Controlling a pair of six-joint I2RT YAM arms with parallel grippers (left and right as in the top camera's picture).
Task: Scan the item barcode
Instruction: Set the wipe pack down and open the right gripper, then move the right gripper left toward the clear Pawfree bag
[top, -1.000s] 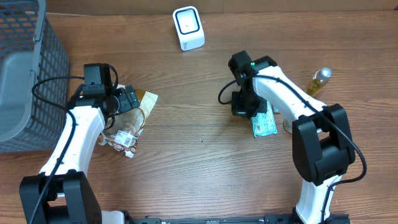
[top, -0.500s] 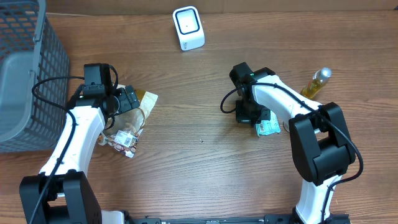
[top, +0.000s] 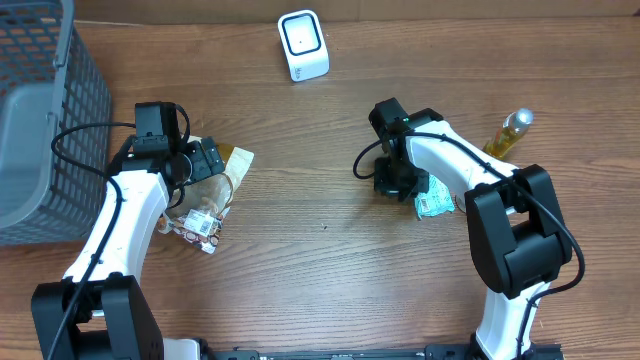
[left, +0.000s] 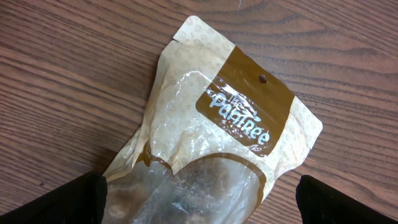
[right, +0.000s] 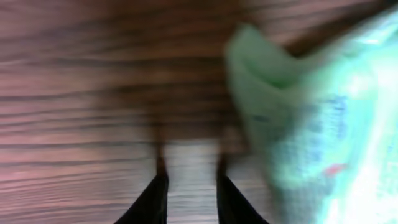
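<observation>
Overhead: shows green packet (top: 433, 203) flat on wooden table (top: 320, 260), touching right gripper (top: 398, 182) on its outer side, well apart from white scanner (top: 303, 45); shows left gripper (top: 200, 160) over brown pouch (top: 230, 168). Left wrist: finds fingers (left: 62, 199) spread wide, released, pouch lying between them ungrasped; right wrist, blurred: finds fingertips (right: 155, 199) slightly parted over bare wood, packet just beside, not gripped.

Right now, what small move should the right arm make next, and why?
Probably open the right gripper further beside the green packet. Its fingers stand slightly parted over the bare table, with the packet beside them rather than between them. The wrist view is blurred.
</observation>
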